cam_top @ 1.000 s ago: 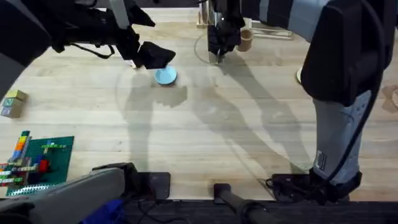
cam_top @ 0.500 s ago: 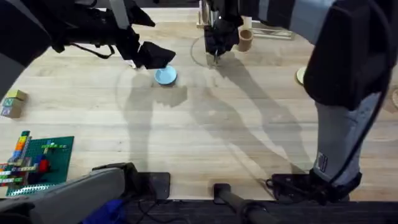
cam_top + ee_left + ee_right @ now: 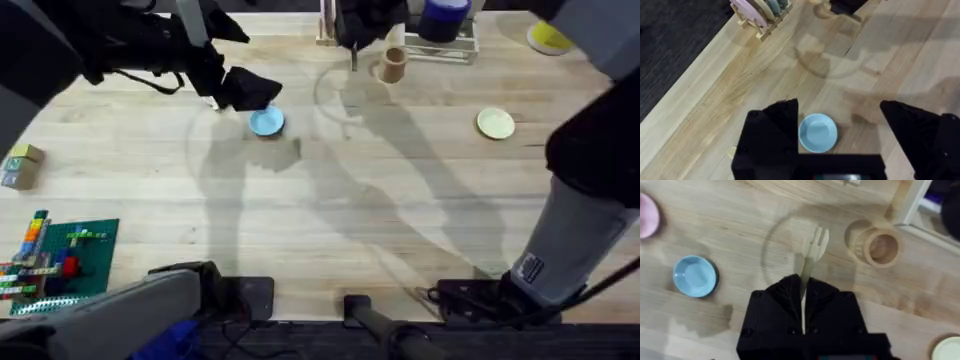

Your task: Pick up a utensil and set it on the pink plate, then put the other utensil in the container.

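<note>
two arms up over the table (image 3: 330, 230) in overhead: my left gripper (image 3: 245, 90) by the light blue plate (image 3: 266, 122), cup (image 3: 393, 65) at the far edge. left wrist: jaws wide apart, nothing held. right wrist: right gripper (image 3: 803, 287) clamped on the fork (image 3: 812, 250), tines near cup; pink plate (image 3: 647, 222) at frame edge.

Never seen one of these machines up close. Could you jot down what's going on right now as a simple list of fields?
Right claw: shut on the wooden fork, tines pointing away from it
Fork position: lifted, near the brown cup
Brown cup: upright, looks empty
Left claw: open, hovering over the blue plate
Blue plate: empty
Pink plate: at the right wrist view's edge, partly cut off
Yellow plate: off to the right
</note>
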Available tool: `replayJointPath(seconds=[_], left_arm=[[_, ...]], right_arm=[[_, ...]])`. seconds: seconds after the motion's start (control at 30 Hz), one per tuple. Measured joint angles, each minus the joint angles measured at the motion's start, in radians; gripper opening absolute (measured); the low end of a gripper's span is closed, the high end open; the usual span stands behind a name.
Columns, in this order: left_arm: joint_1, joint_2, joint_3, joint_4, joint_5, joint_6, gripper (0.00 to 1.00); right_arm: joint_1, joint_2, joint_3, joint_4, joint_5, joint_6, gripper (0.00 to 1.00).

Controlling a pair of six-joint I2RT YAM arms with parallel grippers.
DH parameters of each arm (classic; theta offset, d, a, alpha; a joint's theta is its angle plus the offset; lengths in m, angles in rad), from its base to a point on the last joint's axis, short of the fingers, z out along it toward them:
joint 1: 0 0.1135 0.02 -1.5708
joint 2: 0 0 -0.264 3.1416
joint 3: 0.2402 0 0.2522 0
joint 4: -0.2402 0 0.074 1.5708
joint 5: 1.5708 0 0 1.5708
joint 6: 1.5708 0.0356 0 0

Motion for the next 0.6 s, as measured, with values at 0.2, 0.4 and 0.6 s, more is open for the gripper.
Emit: replayJointPath(seconds=[0.2,0.4,0.6], left_arm=[[0.000,0.000,0.000,0.000,0.000,0.000,0.996],[0.000,0.000,0.000,0.000,0.000,0.000,0.996],[0.000,0.000,0.000,0.000,0.000,0.000,0.996]], right_arm=[[0.000,-0.042,0.043,-0.023,0.000,-0.075,0.032],[0.000,-0.072,0.073,-0.070,0.006,-0.134,0.031],[-0.047,-0.120,0.096,-0.229,0.031,-0.183,0.032]])
